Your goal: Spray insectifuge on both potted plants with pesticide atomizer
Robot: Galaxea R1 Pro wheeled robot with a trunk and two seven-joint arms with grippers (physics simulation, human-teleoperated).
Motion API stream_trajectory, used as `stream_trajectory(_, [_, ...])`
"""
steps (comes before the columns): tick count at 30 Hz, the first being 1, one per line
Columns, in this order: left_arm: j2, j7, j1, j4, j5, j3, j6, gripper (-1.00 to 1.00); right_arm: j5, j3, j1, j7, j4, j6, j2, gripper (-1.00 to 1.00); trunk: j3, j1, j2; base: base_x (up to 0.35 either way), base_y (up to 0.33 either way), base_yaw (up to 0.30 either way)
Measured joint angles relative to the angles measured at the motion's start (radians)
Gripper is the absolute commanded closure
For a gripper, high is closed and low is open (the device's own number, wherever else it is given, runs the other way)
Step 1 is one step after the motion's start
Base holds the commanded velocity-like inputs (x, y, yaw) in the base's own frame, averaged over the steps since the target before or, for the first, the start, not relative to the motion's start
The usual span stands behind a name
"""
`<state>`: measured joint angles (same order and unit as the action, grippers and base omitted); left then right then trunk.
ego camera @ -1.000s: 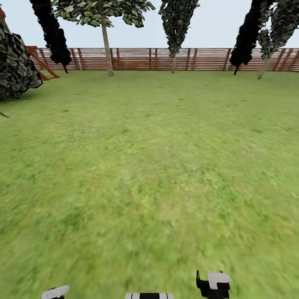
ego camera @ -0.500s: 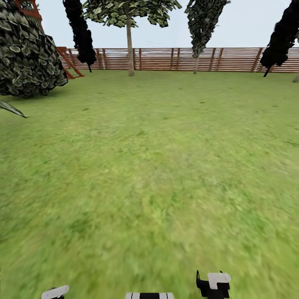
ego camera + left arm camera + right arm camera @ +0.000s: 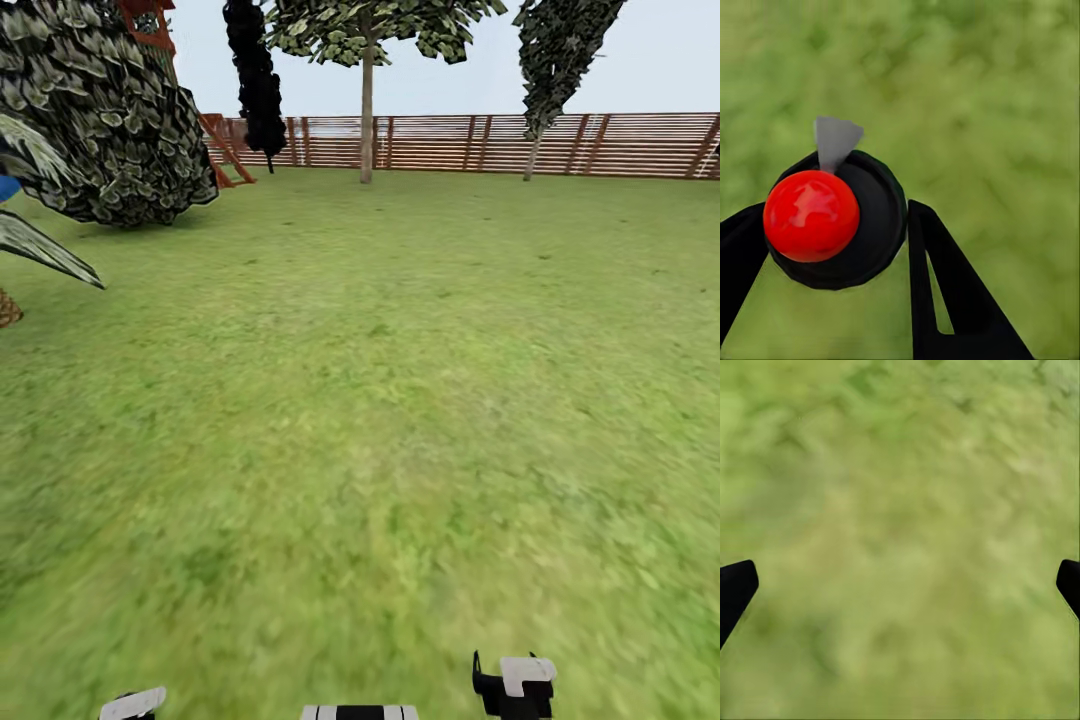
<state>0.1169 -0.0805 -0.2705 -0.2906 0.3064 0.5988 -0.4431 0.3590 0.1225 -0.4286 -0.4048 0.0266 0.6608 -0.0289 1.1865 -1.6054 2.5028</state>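
Head view: open lawn (image 3: pixel 380 400) of the garden runs back to a brown slat fence (image 3: pixel 560 143). A big dark leafy bush (image 3: pixel 100 120) sits at upper left, with a red-brown wooden frame (image 3: pixel 225 150) behind it. A pale-trunk tree (image 3: pixel 367 100) stands near the fence, a narrow black tree (image 3: pixel 257 80) to its left, a slim leafy tree (image 3: pixel 555 60) to its right. A long pale leaf (image 3: pixel 45 250) pokes in at the left edge. At the bottom edge, white and black robot parts (image 3: pixel 515 685) show over the grass.

Left wrist view: left gripper (image 3: pixel 832 247) has its black fingers (image 3: pixel 945 292) clamped on either side of a round black thing with a red ball on top (image 3: pixel 811 216) and a grey wedge sticking out; looks like the spray bottle seen end-on, though the body is hidden. Blurred grass below.

Right wrist view: right gripper (image 3: pixel 900 585) fingertips (image 3: pixel 735 589) sit at opposite edges, wide apart, nothing between, over blurred grass (image 3: pixel 900 510).
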Motion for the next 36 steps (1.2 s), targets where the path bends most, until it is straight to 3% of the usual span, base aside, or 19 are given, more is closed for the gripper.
stream_trajectory(7, [0.000,0.000,0.000,0.000,0.000,0.000,0.000,1.00,0.000,0.000,0.000,0.000,0.000,0.000,0.000,-1.00,0.000,0.000,0.000,0.340,-0.071,0.153])
stream_trajectory(36, [0.000,0.000,0.000,0.000,0.000,0.000,0.000,1.00,0.003,0.000,0.006,0.002,0.000,0.000,0.004,-1.00,0.000,0.000,0.000,0.340,-0.042,0.002])
